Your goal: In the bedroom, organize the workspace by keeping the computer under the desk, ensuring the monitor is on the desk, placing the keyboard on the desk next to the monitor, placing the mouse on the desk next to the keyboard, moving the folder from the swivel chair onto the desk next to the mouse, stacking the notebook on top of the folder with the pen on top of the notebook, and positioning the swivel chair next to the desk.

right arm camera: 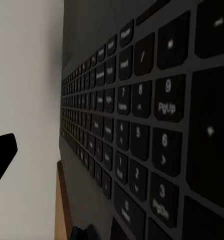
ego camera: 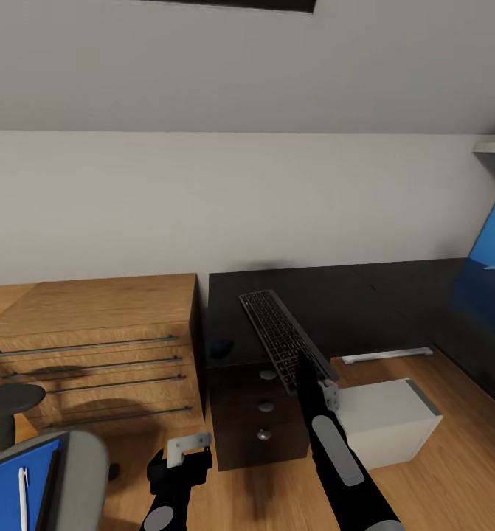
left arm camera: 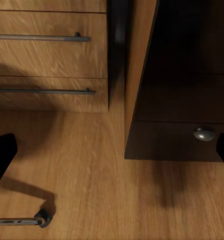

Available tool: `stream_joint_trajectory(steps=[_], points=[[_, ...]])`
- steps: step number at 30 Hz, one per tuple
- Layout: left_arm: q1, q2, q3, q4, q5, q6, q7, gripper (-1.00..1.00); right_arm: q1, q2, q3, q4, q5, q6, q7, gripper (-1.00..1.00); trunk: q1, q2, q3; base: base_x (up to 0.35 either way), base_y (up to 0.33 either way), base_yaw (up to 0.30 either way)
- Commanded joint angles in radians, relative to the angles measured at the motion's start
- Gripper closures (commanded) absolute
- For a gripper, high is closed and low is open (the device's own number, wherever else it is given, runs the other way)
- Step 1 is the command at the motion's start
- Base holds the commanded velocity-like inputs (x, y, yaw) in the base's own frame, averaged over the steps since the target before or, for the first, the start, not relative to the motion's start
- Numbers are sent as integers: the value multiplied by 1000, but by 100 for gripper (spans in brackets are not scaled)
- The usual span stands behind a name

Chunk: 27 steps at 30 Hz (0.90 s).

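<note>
Right tool (ego camera: 306, 372) at the near end of the keyboard (ego camera: 285, 335); whether it grips cannot be told.
Head view: the keyboard lies on the black surface (ego camera: 365, 295) below a sloped grey ceiling, computer (ego camera: 387, 420) on the wood floor beneath, oak dresser (ego camera: 92, 346) alongside, folder (ego camera: 15, 487) on the swivel chair (ego camera: 81, 464). Left wrist view: left tool's fingertips (left arm camera: 1, 157) spread wide, holding nothing, above floor. Right wrist view: keys (right arm camera: 142, 125) close up.

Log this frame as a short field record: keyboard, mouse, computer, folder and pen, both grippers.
keyboard: lying diagonally on desk, near end at the front edge
mouse: dark, on desk left of keyboard
computer: on floor beside drawer unit
folder: on swivel chair, pen on it
right gripper: at keyboard's near end; jaw state unclear
left gripper: low over floor, holding nothing
</note>
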Motion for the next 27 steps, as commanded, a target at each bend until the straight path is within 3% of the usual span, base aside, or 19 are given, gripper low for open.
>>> stream_joint_trajectory(steps=[1,6,15,27], points=[[-1,0,-1,-1,6,3,7,-100,-1,-1,3,-1,-8,-7,-4,-100,0,0,-1,0,0,0],[-1,0,-1,-1,6,3,7,-100,-1,-1,3,-1,-8,-7,-4,-100,0,0,-1,-31,0,0],[-1,0,-2,-1,7,5,7,-100,-1,-1,2,-1,-9,-7,-2,-100,0,0,-1,-251,-46,0],[-1,0,-1,-1,8,5,7,-100,-1,-1,-1,-1,-10,-7,-1,-100,0,0,-1,-89,-258,0]])
